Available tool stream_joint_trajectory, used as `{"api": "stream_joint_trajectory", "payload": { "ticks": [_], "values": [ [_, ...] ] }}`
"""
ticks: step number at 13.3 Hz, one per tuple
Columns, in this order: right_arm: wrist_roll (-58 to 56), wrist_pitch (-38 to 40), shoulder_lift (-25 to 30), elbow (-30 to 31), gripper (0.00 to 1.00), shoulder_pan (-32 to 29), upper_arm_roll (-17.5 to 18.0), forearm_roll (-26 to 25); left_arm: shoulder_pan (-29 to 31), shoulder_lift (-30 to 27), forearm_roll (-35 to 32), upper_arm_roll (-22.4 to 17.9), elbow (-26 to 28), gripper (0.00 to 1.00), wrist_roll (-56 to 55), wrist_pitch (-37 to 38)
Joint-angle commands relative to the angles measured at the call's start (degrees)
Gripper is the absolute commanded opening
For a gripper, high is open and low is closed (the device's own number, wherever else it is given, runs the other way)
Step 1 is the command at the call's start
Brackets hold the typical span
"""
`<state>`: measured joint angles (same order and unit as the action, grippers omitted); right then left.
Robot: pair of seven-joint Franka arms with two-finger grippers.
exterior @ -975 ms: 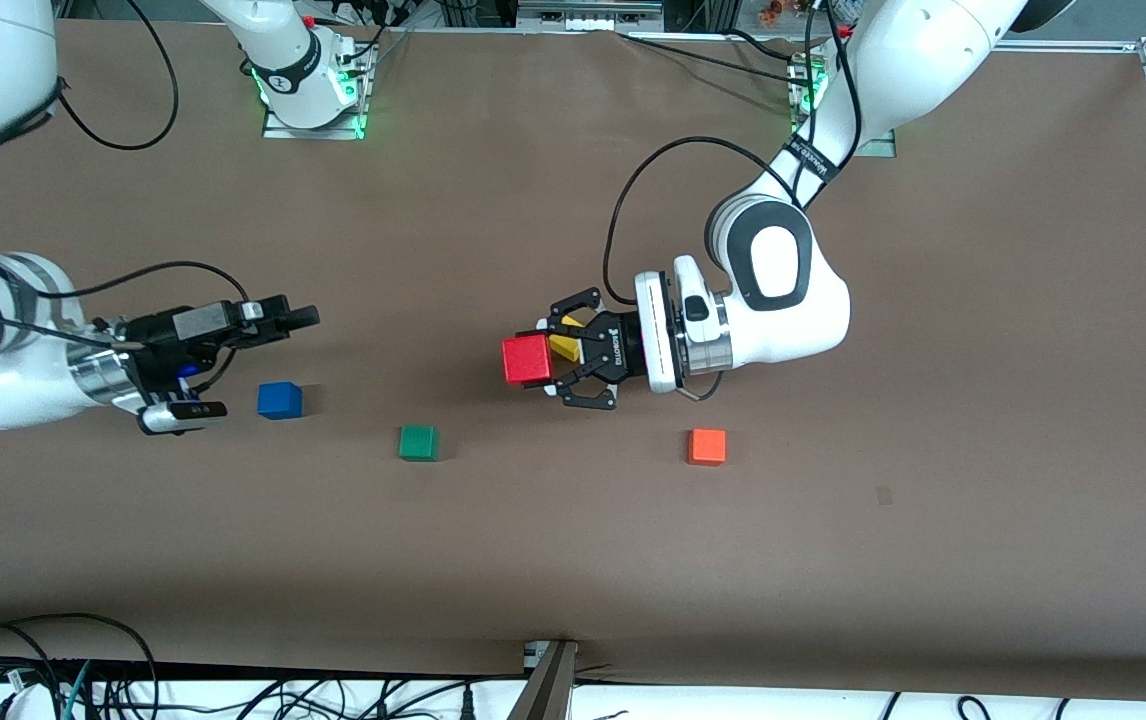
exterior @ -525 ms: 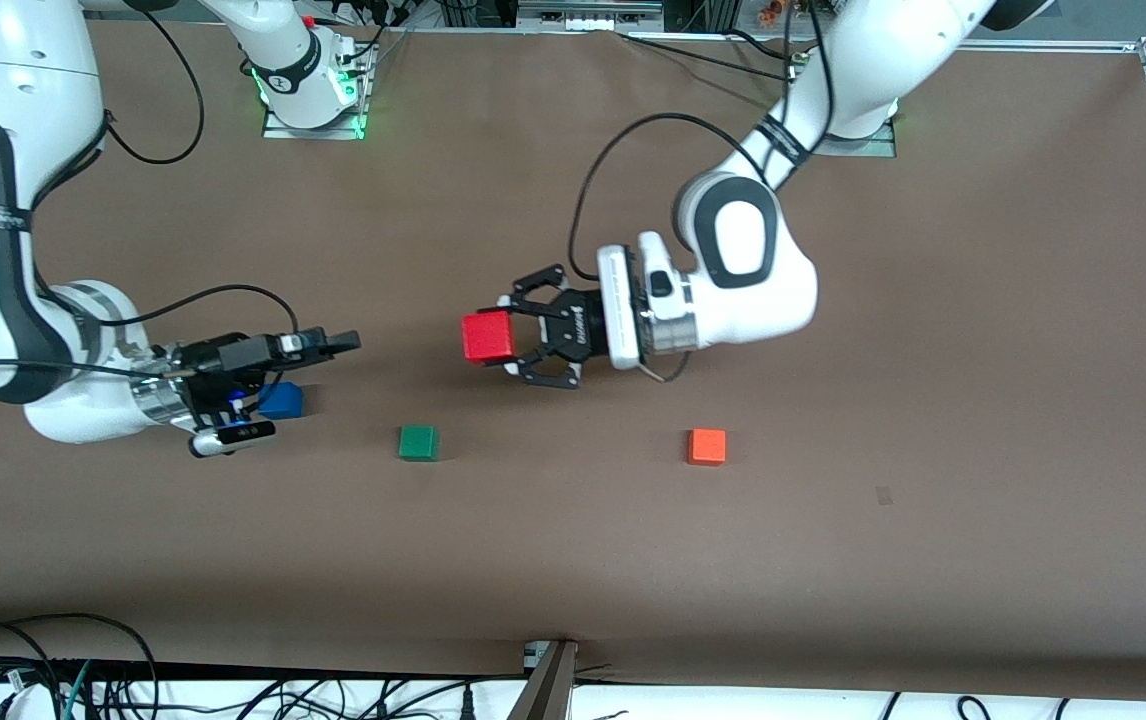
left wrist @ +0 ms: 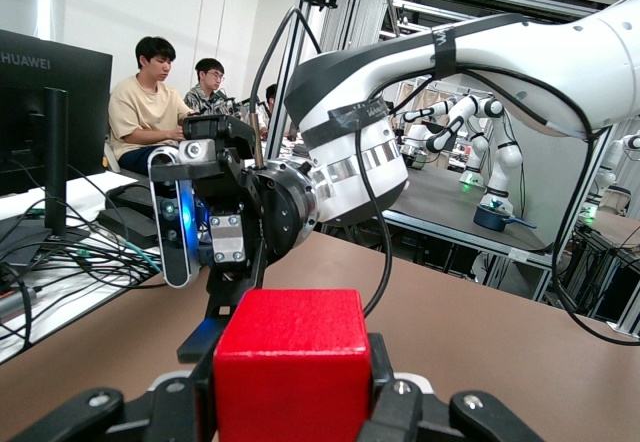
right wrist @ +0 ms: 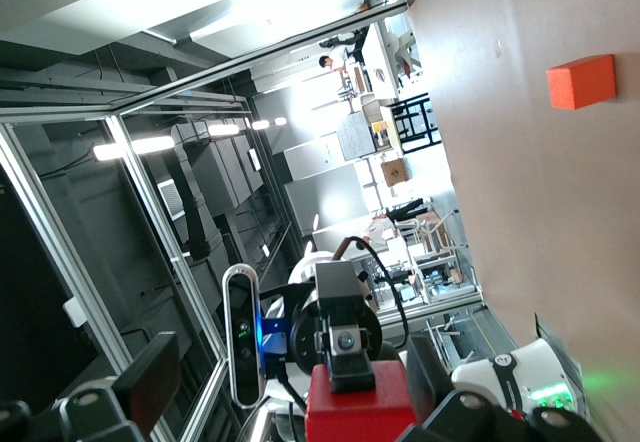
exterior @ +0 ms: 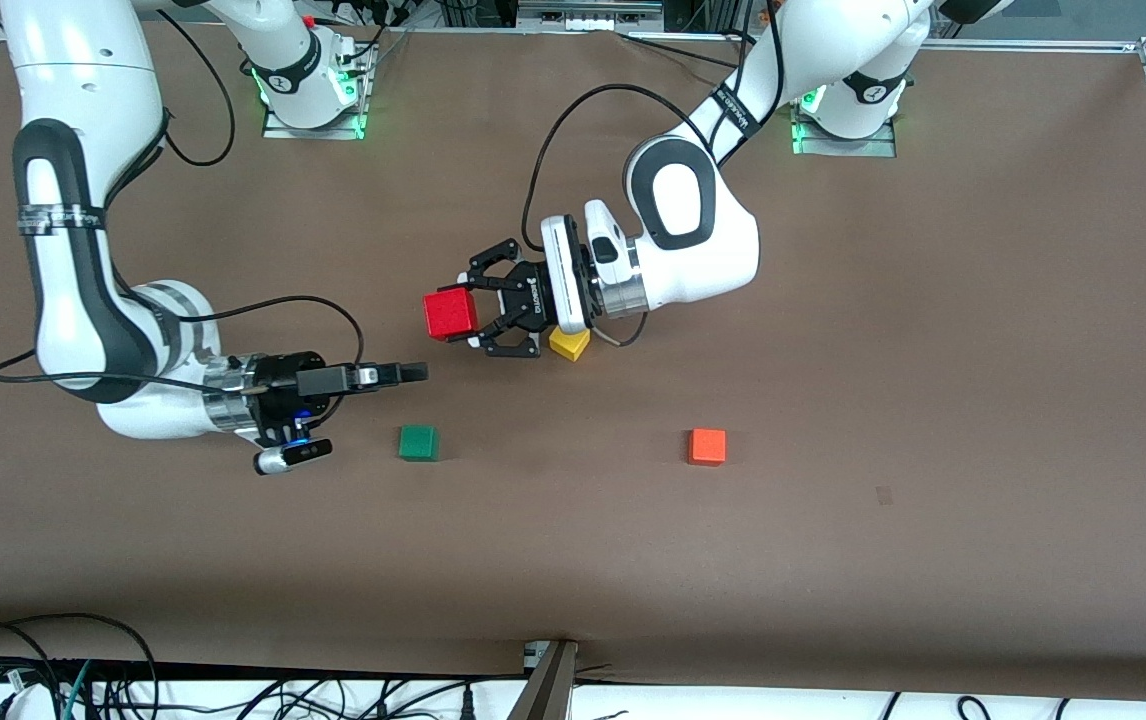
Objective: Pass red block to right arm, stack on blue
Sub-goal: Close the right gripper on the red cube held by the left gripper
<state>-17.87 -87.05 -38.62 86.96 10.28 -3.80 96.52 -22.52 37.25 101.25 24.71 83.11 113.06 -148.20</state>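
Item, the red block: clamped between the linked fingers of the left gripper, carried level above the middle of the table, with a yellow block lying just under that gripper's wrist.

Item, the right gripper: held sideways, pointing toward the red block and well short of it; its slim fingers stand wide open. It hangs over bare cloth beside the green block.

Item, the blue block: not visible to us (probably hidden under the right arm).

Item, an orange block: idle toward the left arm's end.

Handover, our judgement: we should line the right fingers on the block's free faces, close firmly, and only then release the left grip
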Motion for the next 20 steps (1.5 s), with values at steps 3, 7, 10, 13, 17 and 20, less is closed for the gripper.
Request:
{"api": "stream_joint_trajectory", "payload": {
  "ticks": [3,7,10,13,17,20],
  "values": [
    [0.1,-0.6,0.1,-0.3,1.00,0.5,-0.2,1.1,-0.2,0.7,2.3,0.0,-1.6,0.00,2.5,0.0],
    [1.8,1.4,0.7,0.5,1.00,0.5,-0.3,-1.2,-0.2,0.7,2.5,0.1,-1.6,0.00,2.5,-0.1],
    [1.8,3.8,1.0,1.1,1.00,0.3,-0.8,-3.9,-0.5,0.7,4.0,0.0,-2.3,0.00,2.8,-0.1],
    [1.8,5.7,2.6,3.6,1.00,0.1,-1.6,-5.7,-0.5,1.2,4.0,0.0,-4.6,0.00,2.7,-0.2],
    [3.3,6.3,3.3,4.2,1.00,0.1,-1.7,-5.7,-0.6,1.9,4.0,-0.1,-4.7,0.00,2.7,-0.2],
    [4.0,5.8,3.6,4.1,1.00,0.2,-1.7,-5.7,-0.7,2.0,4.0,-0.2,-4.9,0.00,2.6,-0.2]
  ]
}}
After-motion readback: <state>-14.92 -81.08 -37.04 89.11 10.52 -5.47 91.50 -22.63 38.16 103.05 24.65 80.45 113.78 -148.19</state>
